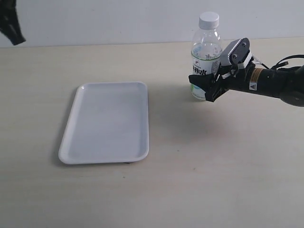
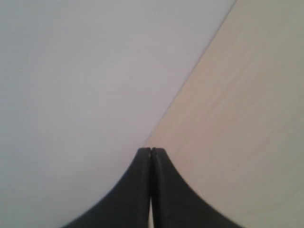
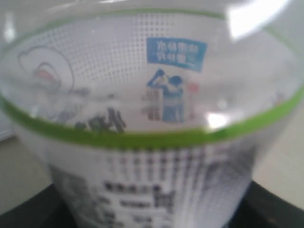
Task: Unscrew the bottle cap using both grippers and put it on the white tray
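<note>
The clear bottle point(image 1: 206, 57) with its white label stands upright at the back right of the table, and the white cap point(image 1: 209, 19) is on its neck. My right gripper point(image 1: 205, 86) reaches in from the right, and its jaws hold the bottle's lower body. In the right wrist view the bottle point(image 3: 152, 118) fills the picture, with black fingers point(image 3: 278, 206) pressed against its sides. The white tray point(image 1: 109, 123) lies flat to the left of the bottle with nothing on it. My all-black left gripper point(image 1: 12, 28) hangs at the far top left, shut point(image 2: 151, 151) on nothing.
The pale wooden table point(image 1: 213, 171) stretches in front of the bottle and the tray. A white wall point(image 1: 95, 19) runs along the table's far edge, close behind the bottle.
</note>
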Motion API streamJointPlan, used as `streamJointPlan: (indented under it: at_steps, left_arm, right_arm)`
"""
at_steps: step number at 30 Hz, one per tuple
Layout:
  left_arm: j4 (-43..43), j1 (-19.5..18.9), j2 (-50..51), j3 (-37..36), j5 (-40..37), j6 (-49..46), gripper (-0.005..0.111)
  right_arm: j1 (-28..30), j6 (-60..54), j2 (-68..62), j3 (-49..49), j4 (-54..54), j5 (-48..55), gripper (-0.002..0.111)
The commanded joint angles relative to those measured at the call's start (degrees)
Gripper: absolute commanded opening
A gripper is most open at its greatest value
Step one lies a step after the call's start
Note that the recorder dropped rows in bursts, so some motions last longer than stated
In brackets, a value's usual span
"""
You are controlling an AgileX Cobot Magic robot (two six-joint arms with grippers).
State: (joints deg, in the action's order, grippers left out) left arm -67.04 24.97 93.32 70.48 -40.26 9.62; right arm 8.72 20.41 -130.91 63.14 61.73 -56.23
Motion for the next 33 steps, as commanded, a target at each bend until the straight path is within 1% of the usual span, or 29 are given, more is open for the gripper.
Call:
streamJointPlan:
  at_steps: [1, 4, 5, 8, 10, 11, 13, 16, 19, 21, 22, 23, 26, 29, 33]
  left_arm:
    - [26.45, 3.52, -0.06, 8.81, 0.55, -7.86, 0.0]
    - [55.63, 3.76, 0.03, 15.26, -0.78, -21.47, 0.0]
    - [64.16, 3.76, 0.15, 16.88, -1.51, -26.47, 0.0]
    - [78.84, 3.76, 0.59, 19.8, -3.44, -35.29, 0.0]
    - [84.73, 3.76, 1.27, 21.23, -5.54, -38.32, 0.0]
    - [85.92, 3.76, 1.45, 21.85, -6.6, -38.89, 0.001]
    - [87.18, 3.76, 2.4, 22.75, -8.94, -39.43, 0.006]
    - [88.88, 3.76, 4.23, 24.0, -11.93, -39.43, 0.023]
    - [90.57, 3.76, 5.62, 24.54, -12.46, -39.43, 0.051]
    - [92.0, 3.76, 6.41, 24.92, -11.49, -39.17, 0.072]
    - [92.89, 3.76, 6.58, 24.92, -10.78, -39.0, 0.079]
    - [94.5, 3.76, 6.86, 24.92, -9.71, -38.91, 0.081]
    - [97.62, 4.19, 7.78, 24.92, -6.54, -39.29, 0.079]
    - [97.48, 5.24, 9.29, 24.95, -3.66, -39.29, 0.078]
    - [96.3, 6.91, 11.75, 27.55, -3.44, -38.89, 0.078]
  right_arm:
    - [-0.1, -0.91, -0.15, 0.08, 0.88, 3.88, 0.0]
    - [-0.1, -1.05, -0.15, 0.08, 1.29, 3.88, 0.0]
    - [-0.1, -1.35, -0.15, 0.08, 1.42, 3.88, 0.0]
    - [-0.48, -1.35, -0.01, 0.08, 3.78, 3.55, 0.0]
    - [-1.45, -1.97, 0.54, 0.08, 4.97, 4.81, 0.0]
    - [-2.24, -1.97, 1.08, 0.08, 4.95, 6.31, 0.0]
    - [-4.19, -2.26, 2.18, 0.08, 4.95, 10.26, 0.0]
    - [-6.82, -2.35, 3.76, 0.08, 4.61, 14.64, 0.0]
    - [-7.95, -2.17, 4.94, 0.08, 4.61, 13.88, 0.0]
    - [-8.1, -1.86, 5.2, 0.08, 4.61, 12.96, 0.0]
    - [-8.1, -1.72, 5.2, 0.08, 4.61, 12.96, 0.0]
    - [-8.1, -1.72, 5.2, 0.08, 4.61, 13.36, 0.0]
    - [-8.1, -1.72, 5.2, 0.08, 4.61, 15.64, 0.0]
    - [-8.1, -1.72, 5.09, 0.08, 5.11, 15.82, 0.0]
    - [-8.1, -1.72, 5.09, 0.08, 5.11, 15.82, 0.0]
